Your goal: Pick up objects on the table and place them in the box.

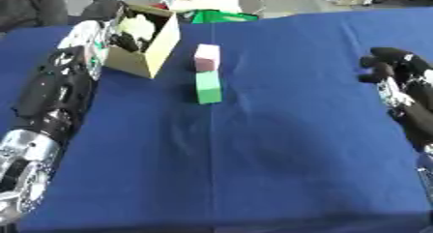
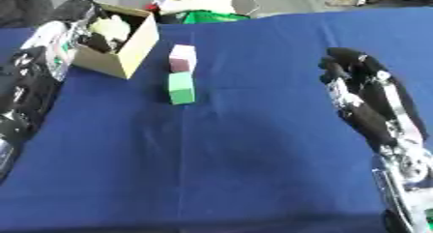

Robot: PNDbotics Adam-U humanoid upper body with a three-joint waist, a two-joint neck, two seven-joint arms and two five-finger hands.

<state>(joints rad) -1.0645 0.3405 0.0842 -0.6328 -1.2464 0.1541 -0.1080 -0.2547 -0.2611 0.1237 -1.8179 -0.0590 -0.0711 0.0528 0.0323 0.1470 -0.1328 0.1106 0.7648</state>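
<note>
Inside the box (image 1: 159, 50) the left hand (image 1: 127, 34) reaches, fingers hidden; beside the box, pink block (image 1: 206, 57) touches green block (image 1: 208, 87); right hand (image 2: 364, 89) open.

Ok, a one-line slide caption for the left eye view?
Left hand reaches into the box; pink block and green block wait on the blue table; right hand idles.

Matt blue cloth on table (image 1: 279, 154), plain cardboard box (image 1: 161, 46), matt pink & green blocks (image 1: 207, 72).
</note>
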